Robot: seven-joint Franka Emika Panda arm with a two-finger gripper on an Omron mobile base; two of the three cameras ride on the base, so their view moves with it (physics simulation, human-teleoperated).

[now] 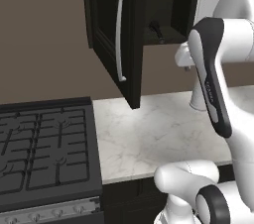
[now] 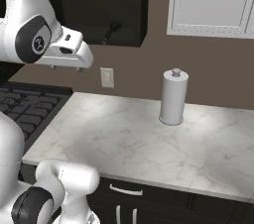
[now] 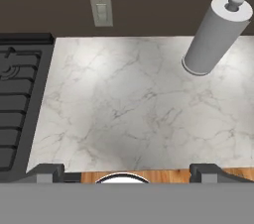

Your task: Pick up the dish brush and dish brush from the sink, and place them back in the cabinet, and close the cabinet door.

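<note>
The black cabinet (image 1: 171, 0) (image 2: 94, 5) hangs open above the counter. Its cabinet door (image 1: 106, 34) with the long silver bar handle (image 1: 119, 34) swings out toward me. A black dish brush (image 1: 156, 29) (image 2: 112, 30) lies on the cabinet's bottom shelf. My gripper (image 2: 66, 68) (image 3: 127, 171) hovers just below and in front of the cabinet, pointing down at the marble counter (image 3: 134, 104). It is open, its fingertips (image 3: 47, 170) wide apart with nothing between them. The sink is out of view.
A black gas stove (image 1: 42, 148) (image 3: 20, 104) borders the counter on the left. A grey paper towel roll (image 2: 173, 97) (image 3: 214, 34) stands near the back wall, with a wall outlet (image 2: 106, 77) (image 3: 101, 11) to its left. A white wall cabinet (image 2: 213, 0) hangs at the right.
</note>
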